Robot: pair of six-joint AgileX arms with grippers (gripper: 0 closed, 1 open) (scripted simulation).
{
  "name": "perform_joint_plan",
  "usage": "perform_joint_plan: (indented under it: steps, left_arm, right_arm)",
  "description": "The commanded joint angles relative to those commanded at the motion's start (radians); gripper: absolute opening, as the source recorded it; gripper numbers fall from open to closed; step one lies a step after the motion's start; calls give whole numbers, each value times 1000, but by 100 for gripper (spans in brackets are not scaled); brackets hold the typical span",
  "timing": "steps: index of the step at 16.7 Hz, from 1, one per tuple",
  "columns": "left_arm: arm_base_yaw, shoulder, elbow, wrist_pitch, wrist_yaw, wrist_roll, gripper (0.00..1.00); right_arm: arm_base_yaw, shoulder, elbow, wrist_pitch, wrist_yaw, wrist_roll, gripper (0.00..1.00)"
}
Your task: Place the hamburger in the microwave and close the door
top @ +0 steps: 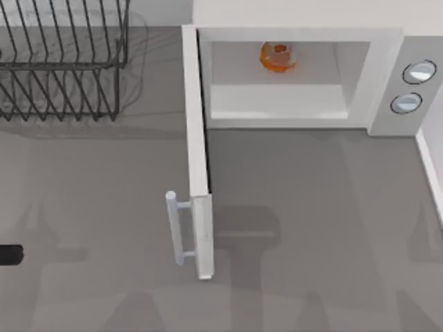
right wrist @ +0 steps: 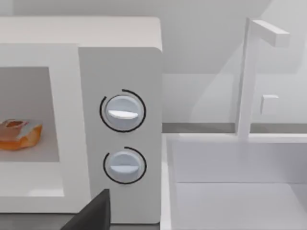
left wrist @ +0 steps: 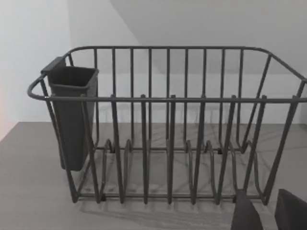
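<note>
Fingers (left wrist: 261, 213) of left gripper near rack (left wrist: 168, 124); hamburger (top: 278, 57) inside microwave (top: 387, 83), door (top: 197, 152) open.

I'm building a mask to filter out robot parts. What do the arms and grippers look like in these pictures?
Little of them shows. The left arm appears as a short, matte black, rounded stub at the top view's left edge. The left gripper's fingers are dark charcoal, flat and tapered, without markings. The right gripper shows as a plain black angled wedge. No cables or labels are visible.

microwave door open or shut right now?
Open. The door swings straight out from the microwave, its cavity exposed with the hamburger inside.
</note>
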Motion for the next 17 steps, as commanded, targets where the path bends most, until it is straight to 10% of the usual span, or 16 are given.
perform_joint_plan:
  steps: [17]
  left_arm:
    - [-75,-202,22,-227,-80,-3,0]
  right_arm:
    - [0,0,0,0,0,0,100]
